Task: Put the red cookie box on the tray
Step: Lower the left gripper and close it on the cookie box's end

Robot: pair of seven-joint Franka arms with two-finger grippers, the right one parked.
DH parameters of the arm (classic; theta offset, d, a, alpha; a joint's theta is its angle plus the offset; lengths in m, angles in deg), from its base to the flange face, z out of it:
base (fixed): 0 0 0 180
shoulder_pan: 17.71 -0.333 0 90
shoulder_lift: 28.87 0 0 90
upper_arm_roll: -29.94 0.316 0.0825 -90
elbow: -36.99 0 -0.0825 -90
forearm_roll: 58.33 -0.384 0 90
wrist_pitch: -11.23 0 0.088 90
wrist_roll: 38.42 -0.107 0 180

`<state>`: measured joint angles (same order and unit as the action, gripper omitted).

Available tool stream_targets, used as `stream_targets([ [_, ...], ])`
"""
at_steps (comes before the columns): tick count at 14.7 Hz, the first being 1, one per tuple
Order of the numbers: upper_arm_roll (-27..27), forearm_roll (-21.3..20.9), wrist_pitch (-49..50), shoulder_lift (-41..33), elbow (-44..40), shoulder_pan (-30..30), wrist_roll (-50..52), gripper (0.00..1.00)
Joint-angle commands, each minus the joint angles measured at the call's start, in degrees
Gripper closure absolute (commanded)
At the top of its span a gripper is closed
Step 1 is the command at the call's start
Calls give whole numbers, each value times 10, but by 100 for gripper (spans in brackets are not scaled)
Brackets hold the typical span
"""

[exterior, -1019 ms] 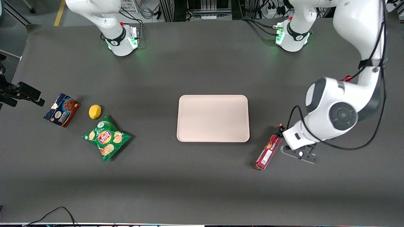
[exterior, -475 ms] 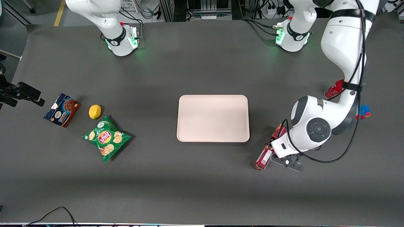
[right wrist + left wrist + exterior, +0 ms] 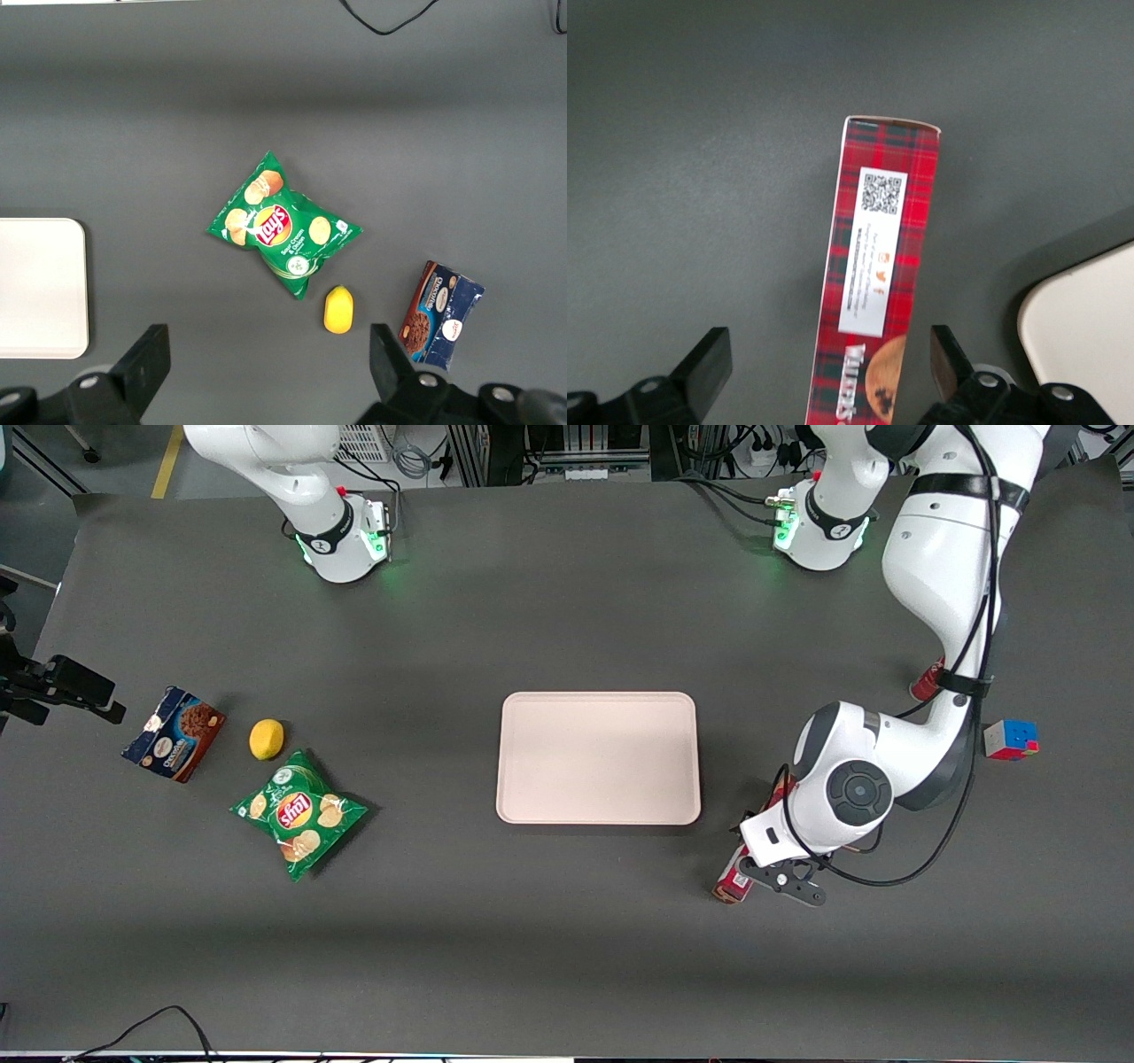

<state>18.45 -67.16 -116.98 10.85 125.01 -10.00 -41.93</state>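
Note:
The red cookie box (image 3: 877,257), long with dark plaid and a white label, lies flat on the dark table. In the front view only its near end (image 3: 730,884) shows clearly from under the working arm's hand. My gripper (image 3: 828,359) hangs open above the box. One black finger (image 3: 707,365) stands well clear of one long edge. The other finger (image 3: 948,356) is close to the other edge. In the front view the gripper (image 3: 764,849) sits over the middle of the box. The pale pink tray (image 3: 598,757) lies beside the box, toward the parked arm's end, and its corner (image 3: 1090,328) shows in the wrist view.
A red bottle (image 3: 926,683) and a colour cube (image 3: 1010,740) stand toward the working arm's end. A green chips bag (image 3: 299,812), a lemon (image 3: 267,739) and a blue-and-brown cookie box (image 3: 174,732) lie toward the parked arm's end.
My gripper has moved from beside the red cookie box to over it, covering most of it. The arm swung aside and the colour cube came into view. The box has not moved.

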Motion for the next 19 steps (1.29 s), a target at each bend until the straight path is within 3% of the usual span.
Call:
stream_targets([
  [1,4,-21,-39,18,7,7,-4,0],
  [4,4,-22,-56,22,14,7,-8,0],
  [5,4,-22,-56,21,14,7,-9,4],
  [6,4,-22,-56,22,13,7,-10,16],
  [7,4,-22,-56,21,13,7,-10,36],
  [11,4,-22,-52,20,11,7,-11,99],
  [16,4,-37,-36,8,-7,6,-10,100],
  [19,-4,-37,72,-18,-74,7,-18,100],
])
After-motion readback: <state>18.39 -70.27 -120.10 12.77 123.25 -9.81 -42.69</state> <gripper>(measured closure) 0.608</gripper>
